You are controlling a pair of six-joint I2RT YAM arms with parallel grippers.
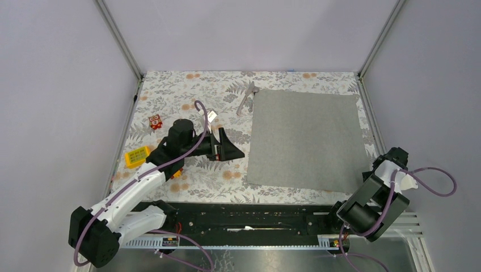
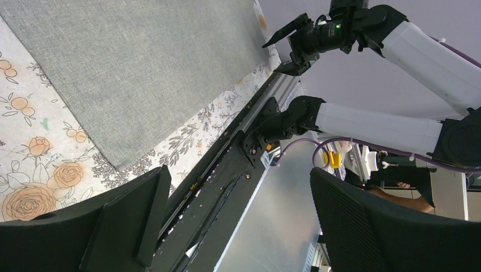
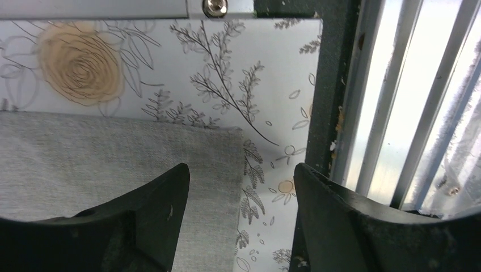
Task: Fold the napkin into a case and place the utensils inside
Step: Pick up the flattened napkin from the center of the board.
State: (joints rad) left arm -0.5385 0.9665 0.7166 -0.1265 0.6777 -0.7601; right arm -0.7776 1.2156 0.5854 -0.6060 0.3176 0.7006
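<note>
1. Napkin [image 1: 305, 139] is lying flat and unfolded, single layer, on the floral tablecloth [image 1: 187, 90], filling the 3 o'clock half of the table in the top view
2. Utensils [image 1: 247, 97] are lying together on the tablecloth just off the napkin's 11 o'clock corner, slanting from 1 toward 7 o'clock; can't tell if they're touching the cloth edge
3. No case is showing, as no fold has been made in the napkin
4. Left gripper [image 1: 232, 146] is hanging over the tablecloth at 9 o'clock of the napkin, near its edge but apart, w/ fingers pointing toward 3 o'clock. Claw is spread wide w/ nothing in it
5. Right gripper [image 3: 241, 173] is sitting low at the napkin's 5 o'clock corner. Its two fingers are straddling that corner, one over the grey cloth, the other out over the tablecloth by the black rail. Claw is apart, not pinching the fabric
6. Yellow block [image 1: 137, 156] and a small red toy [image 1: 154, 120] are resting at the table's 9 o'clock side, well apart from the napkin
</note>
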